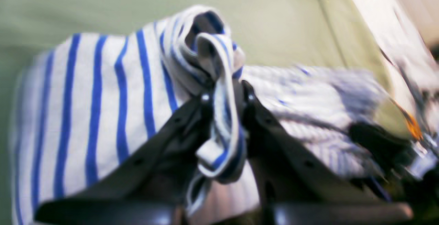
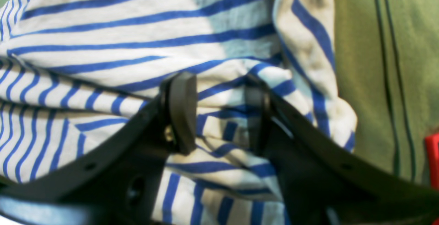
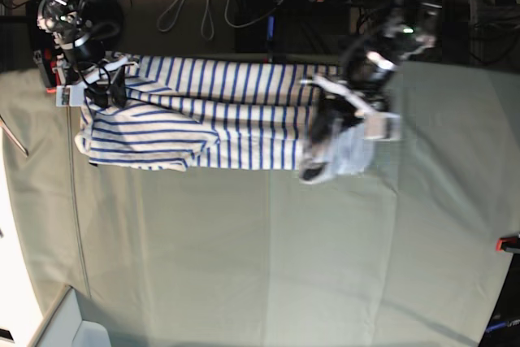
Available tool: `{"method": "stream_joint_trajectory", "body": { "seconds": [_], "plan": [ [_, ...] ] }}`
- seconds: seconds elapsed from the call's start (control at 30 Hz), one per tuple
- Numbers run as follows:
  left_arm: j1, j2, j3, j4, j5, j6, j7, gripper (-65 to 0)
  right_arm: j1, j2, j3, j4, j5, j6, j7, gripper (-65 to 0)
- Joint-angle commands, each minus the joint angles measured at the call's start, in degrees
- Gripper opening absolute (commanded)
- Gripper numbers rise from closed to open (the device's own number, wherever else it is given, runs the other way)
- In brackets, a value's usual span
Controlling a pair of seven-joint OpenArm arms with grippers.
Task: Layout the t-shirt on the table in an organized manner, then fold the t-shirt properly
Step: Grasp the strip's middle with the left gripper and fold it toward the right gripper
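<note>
I've got the shirt (image 3: 203, 119) stretched across the desk's (image 3: 268, 266) far edge, L jaws pinching a bunched hem, R jaws part open around a fold w/ fabric between, so pulling unevenly could slip a grip or drag it off the edge.

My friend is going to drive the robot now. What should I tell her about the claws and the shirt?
Left claw: shut on a bunch of the t-shirt.
Right claw: part open around the t-shirt's other end.
The t-shirt lies mostly near the far edge of the table, partly rumpled.
Done: one end grabbed.
Left: lay it flat and smooth, then fold it.
</note>
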Motion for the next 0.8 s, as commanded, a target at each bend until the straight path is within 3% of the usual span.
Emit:
{"method": "stream_joint_trajectory", "body": {
  "seconds": [0.0,0.13,0.33,0.6,0.77],
  "plan": [
    [-1.5,1.0,1.5,0.2,1.3,-0.5,-2.3,-64.9,0.0,0.6,0.2,0.9,0.5,0.3,0.7,-40.9],
    [-4.9,6.5,7.9,-5.6,10.4,-0.5,-2.6,-64.9,0.0,0.6,0.2,0.9,0.5,0.3,0.7,-40.9],
    [-8.2,12.7,9.6,-15.0,18.3,-0.5,-2.6,-64.9,-0.1,1.9,0.2,0.9,0.5,0.3,0.4,-40.9],
    [-11.3,15.3,9.7,-20.2,19.3,-0.7,-2.5,-64.9,-0.1,3.0,0.2,0.9,0.5,0.3,0.4,-40.9],
    [-12.4,15.2,10.1,-21.9,19.3,-0.8,-2.2,-62.9,-0.3,3.0,1.2,2.8,0.7,0.3,0.7,-40.8]
  ]
}}
